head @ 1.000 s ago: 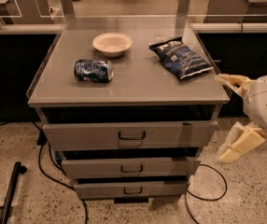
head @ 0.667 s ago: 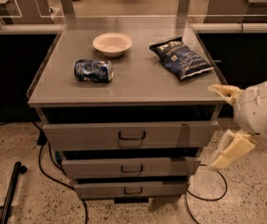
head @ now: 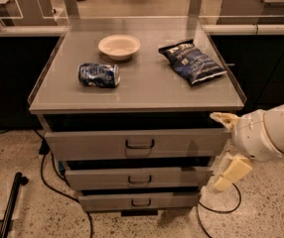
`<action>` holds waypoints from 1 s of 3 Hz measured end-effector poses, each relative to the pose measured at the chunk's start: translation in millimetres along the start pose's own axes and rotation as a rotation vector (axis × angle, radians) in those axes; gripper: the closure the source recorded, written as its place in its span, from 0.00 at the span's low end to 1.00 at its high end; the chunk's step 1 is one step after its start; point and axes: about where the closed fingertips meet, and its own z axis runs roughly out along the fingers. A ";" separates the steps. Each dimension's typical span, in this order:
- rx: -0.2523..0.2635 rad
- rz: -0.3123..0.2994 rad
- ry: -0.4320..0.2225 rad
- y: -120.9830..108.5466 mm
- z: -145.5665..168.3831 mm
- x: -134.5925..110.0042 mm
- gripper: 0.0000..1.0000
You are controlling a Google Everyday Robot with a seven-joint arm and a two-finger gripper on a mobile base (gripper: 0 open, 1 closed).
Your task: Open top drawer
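The top drawer (head: 97, 144) is the widest grey front, just under the cabinet's top, with a small dark loop handle (head: 140, 144) at its centre. A dark gap shows above its front. My gripper (head: 227, 147) is at the drawer's right end, open and empty. One cream finger (head: 224, 118) is level with the drawer's upper right corner. The other finger (head: 231, 174) hangs lower, beside the middle drawer (head: 138, 178). My white wrist (head: 268, 133) comes in from the right edge.
On the cabinet top (head: 147, 88) lie a blue can on its side (head: 98, 75), a white bowl (head: 119, 46) and a dark blue chip bag (head: 192, 61). A bottom drawer (head: 140, 201) sits lowest. Black cables (head: 57, 185) and a black pole (head: 12, 202) lie on the floor at left.
My gripper has moved left and a little down, from beside the cabinet's right side to the right end of the top drawer. The drawers and the things on top have not moved.
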 end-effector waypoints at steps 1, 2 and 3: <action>0.003 -0.001 -0.036 -7.0 26.7 9.3 0.00; 0.040 -0.025 -0.086 -31.7 47.4 5.2 0.00; 0.046 -0.012 -0.122 -42.0 67.0 8.2 0.00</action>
